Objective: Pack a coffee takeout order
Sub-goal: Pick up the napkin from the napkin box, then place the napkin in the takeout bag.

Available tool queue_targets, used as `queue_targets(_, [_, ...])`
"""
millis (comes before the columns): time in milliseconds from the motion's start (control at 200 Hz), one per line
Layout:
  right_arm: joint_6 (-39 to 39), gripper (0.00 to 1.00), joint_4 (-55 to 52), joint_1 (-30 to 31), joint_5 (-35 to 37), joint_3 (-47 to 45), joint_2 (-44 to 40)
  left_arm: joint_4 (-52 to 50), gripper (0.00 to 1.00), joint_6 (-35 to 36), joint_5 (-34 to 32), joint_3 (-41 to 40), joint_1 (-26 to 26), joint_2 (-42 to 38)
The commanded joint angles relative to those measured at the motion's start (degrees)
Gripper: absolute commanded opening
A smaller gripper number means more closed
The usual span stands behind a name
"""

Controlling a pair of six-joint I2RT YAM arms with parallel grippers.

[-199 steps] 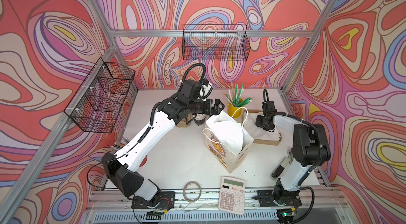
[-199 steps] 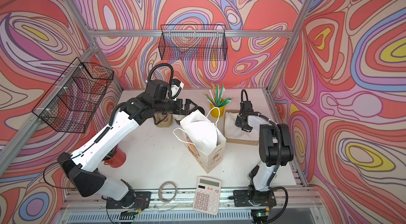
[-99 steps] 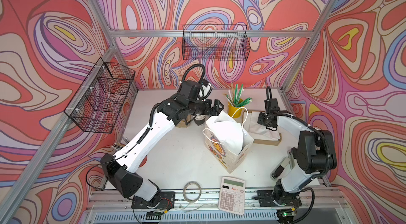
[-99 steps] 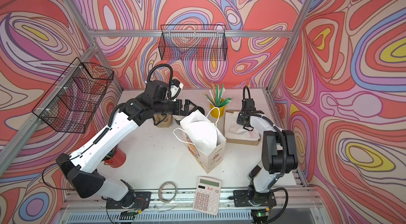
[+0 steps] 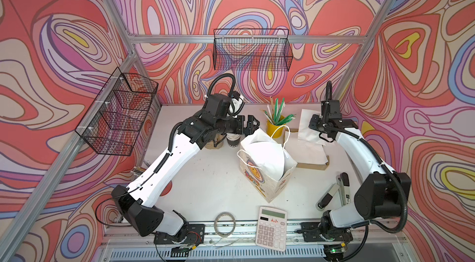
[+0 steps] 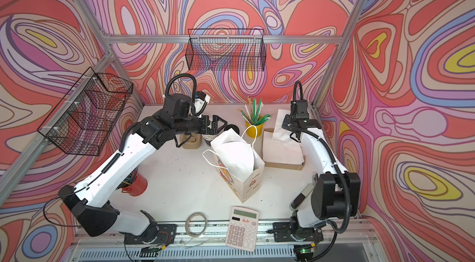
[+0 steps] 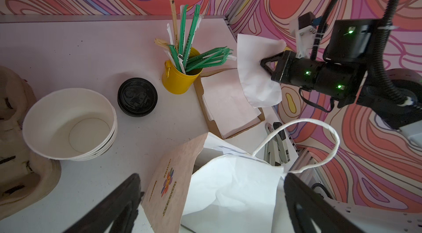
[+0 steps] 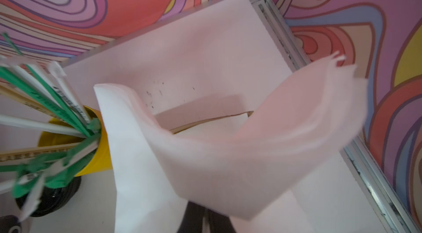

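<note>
Right tool (image 7: 265, 66) pinches a white napkin (image 7: 255, 83) above the cardboard tray (image 7: 201, 93) of napkins. Left tool (image 5: 252, 126) gapes wide, empty; the flower-print bag (image 5: 253, 178) stands just beneath it, white paper (image 5: 264, 152) inside. A yellow pot (image 7: 178, 82) of straws (image 7: 183, 31) sits between both tools.

You see red, pink and lilac swirl-printed walls (image 5: 257, 4) framed by silver aluminium rails (image 5: 180, 39). A long black wire basket (image 5: 253, 52) hangs on the back wall, a compartmented black wire basket (image 5: 115, 114) on the side wall. Your white tabletop (image 5: 213, 178) lies evenly lit.
</note>
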Motion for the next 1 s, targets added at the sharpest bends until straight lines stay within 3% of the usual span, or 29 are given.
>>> queue_targets(0, [-0.7,0.00,-5.3,1.9,2.3,5.4,-3.4,1.5,1.00,-1.0,0.8,-1.4,0.7,-2.3])
queue_targets(306, [-1.8,0.00,-16.4,12.1,5.2,25.6,-3.8,-0.7,1.00,-1.9,-1.4,-2.1,1.4,-5.6])
queue_targets(581, [-1.8,0.00,-32.6,40.1,30.8,45.9,5.2,-1.6,1.00,-3.0,-1.7,-6.2,4.2,-12.0])
queue_targets(796, [1.4,0.00,-44.2,59.2,49.8,51.6,12.1,-3.2,1.00,-3.1,-2.5,-7.9,4.3,-14.1])
queue_targets(896, [5.0,0.00,-50.8,63.0,52.5,51.1,13.9,-3.5,1.00,-3.3,-2.6,-8.8,4.3,-14.9])
queue_targets(997, [7.4,0.00,-50.9,64.8,50.5,44.7,11.4,-3.3,1.00,-3.7,-3.1,-10.1,4.3,-15.8])
